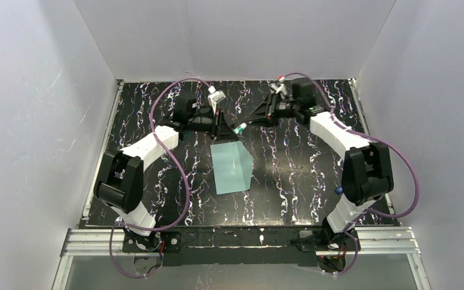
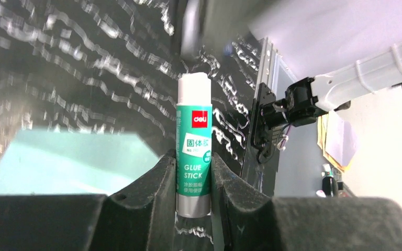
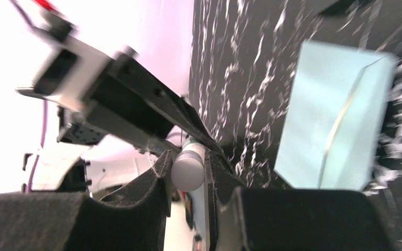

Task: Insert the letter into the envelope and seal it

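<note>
The pale teal envelope (image 1: 232, 168) lies flat on the mat in the middle, its flap at the right; it also shows in the left wrist view (image 2: 68, 162) and the right wrist view (image 3: 335, 120). The tan letter is not in view. My left gripper (image 1: 226, 125) (image 2: 193, 154) is shut on the body of a green glue stick (image 2: 193, 141) (image 1: 240, 128), just behind the envelope's far edge. My right gripper (image 1: 248, 123) (image 3: 187, 157) faces it and is shut on a round grey-white end (image 3: 188, 170), apparently the stick's cap.
The black marbled mat (image 1: 302, 175) covers the table. White walls (image 1: 42, 121) close in the left, right and back. A metal rail (image 1: 229, 238) with both arm bases runs along the near edge. Purple cables (image 1: 184, 175) loop beside each arm.
</note>
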Robot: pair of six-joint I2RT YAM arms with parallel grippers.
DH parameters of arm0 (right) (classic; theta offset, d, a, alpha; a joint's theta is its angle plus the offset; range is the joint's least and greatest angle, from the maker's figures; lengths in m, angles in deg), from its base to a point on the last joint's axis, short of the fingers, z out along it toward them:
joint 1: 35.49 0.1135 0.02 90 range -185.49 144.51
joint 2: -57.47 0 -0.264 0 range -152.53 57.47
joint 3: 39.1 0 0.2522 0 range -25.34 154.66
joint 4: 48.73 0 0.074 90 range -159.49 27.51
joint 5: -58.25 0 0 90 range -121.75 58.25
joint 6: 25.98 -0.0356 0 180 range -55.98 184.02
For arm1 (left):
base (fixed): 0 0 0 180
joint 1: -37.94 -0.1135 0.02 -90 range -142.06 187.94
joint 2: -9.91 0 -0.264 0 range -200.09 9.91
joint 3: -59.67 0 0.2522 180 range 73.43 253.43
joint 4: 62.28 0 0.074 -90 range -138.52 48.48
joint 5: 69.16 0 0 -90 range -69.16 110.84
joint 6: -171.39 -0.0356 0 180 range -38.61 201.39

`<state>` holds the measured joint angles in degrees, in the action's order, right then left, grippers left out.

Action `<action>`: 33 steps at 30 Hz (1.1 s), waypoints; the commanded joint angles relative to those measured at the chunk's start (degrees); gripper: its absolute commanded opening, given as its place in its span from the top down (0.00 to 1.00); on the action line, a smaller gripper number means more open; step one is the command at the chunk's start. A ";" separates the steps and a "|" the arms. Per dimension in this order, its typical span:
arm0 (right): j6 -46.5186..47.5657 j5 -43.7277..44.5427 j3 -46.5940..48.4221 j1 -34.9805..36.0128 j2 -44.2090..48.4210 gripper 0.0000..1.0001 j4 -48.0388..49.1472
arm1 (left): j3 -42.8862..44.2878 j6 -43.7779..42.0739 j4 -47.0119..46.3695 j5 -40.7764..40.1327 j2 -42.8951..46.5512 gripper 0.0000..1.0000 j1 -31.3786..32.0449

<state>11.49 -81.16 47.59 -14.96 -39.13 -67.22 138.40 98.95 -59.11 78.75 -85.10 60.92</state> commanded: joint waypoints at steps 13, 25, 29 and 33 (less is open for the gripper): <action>31.55 28.60 8.86 -8.65 1.29 0.99 -29.24 | -2.07 -2.08 13.75 0.76 3.59 1.00 -4.13; 32.47 68.48 -8.55 8.27 1.55 0.95 -22.79 | -2.21 0.90 12.89 -0.23 8.08 1.00 -4.12; 32.06 70.94 -11.71 9.77 0.37 0.88 -21.20 | -2.78 0.82 13.80 -0.33 8.63 1.00 -4.14; 32.17 71.38 -17.84 10.84 2.56 0.81 -13.13 | -3.34 0.84 13.97 -0.86 9.12 1.00 -4.17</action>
<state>43.40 -14.30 34.06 -4.99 -38.67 -88.99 135.40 99.63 -45.86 77.73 -79.00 56.66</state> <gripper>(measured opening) 0.296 0.218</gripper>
